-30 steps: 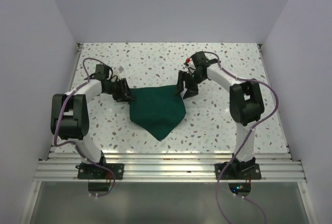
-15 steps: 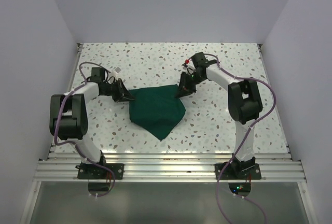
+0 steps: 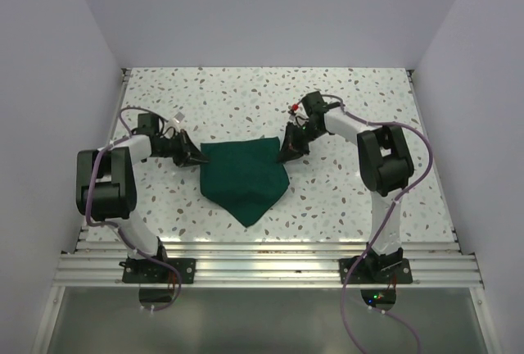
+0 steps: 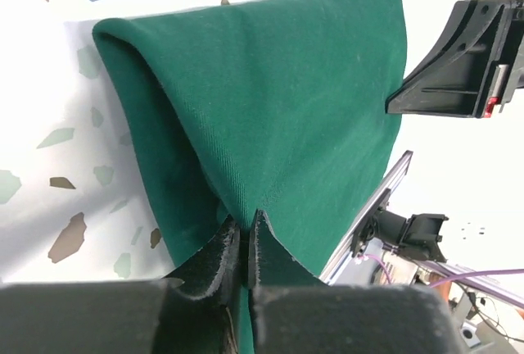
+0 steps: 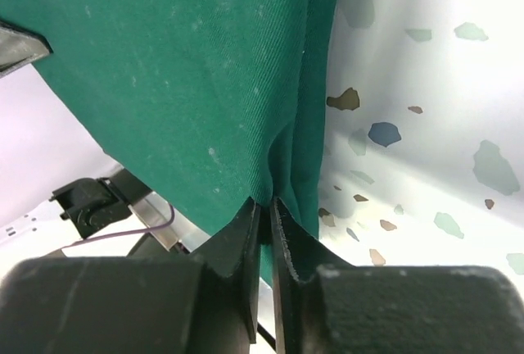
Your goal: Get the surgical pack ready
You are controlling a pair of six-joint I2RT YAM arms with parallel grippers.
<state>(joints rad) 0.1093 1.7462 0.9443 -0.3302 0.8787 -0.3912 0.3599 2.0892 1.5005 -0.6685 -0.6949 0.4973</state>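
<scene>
At mid-table (image 3: pixel 344 198), left gripper (image 3: pixel 196 157) and right gripper (image 3: pixel 285 154) each had jaws pinched tight on a far corner of the green drape (image 3: pixel 244 180), stretching that edge, shifting it slightly across the table.

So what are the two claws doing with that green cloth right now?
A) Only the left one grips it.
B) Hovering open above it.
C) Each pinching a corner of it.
C: each wrist view shows the left gripper and right gripper shut on a fold of the green cloth.
</scene>
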